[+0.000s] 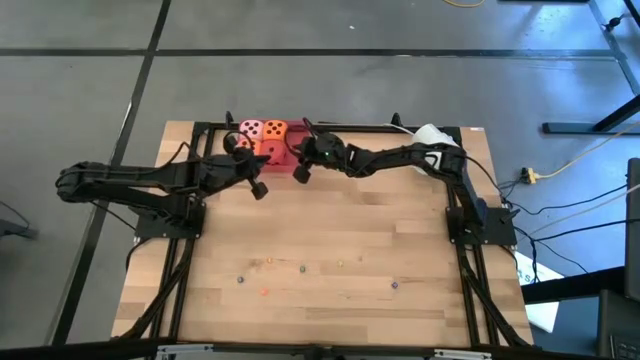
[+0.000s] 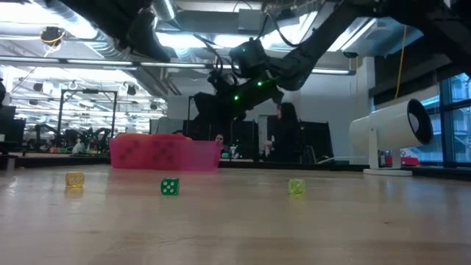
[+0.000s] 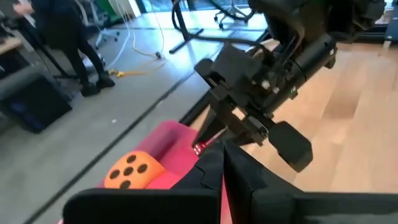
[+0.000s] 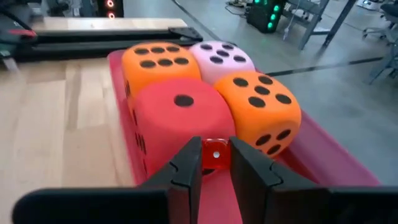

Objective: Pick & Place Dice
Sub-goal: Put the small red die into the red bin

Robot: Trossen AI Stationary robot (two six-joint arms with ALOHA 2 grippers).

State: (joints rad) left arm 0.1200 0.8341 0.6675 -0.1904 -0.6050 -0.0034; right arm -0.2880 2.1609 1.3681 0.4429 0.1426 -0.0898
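Note:
A flat red tray (image 4: 336, 155) stands at the table's far edge and holds the dice: one pink (image 4: 222, 57), two orange (image 4: 157, 59) (image 4: 261, 106) and one red (image 4: 180, 118), packed side by side on the tray's floor. My right gripper (image 4: 214, 168) reaches over the tray's near right part, just to the right of the red die, and is shut on a tiny red cube (image 4: 215, 151) with a white pip. My left gripper (image 1: 259, 188) hovers shut and empty over the tray's near part, beside my right gripper (image 1: 300, 173). My right gripper pinches the tiny red cube by two opposite sides (image 4: 206, 152) between its two fingertips. The fingers come from the table's right, slanting a little downward. The one-pip face looks back along the fingers. Whether the cube touches the tray's floor, I cannot tell.
Several tiny coloured dice lie loose on the table's near half, among them a yellow one (image 2: 74, 179), a green one (image 2: 169, 187) and a pale green one (image 2: 296, 187). A white cylindrical device (image 2: 397, 136) sits at the far right corner. Bare wood lies between.

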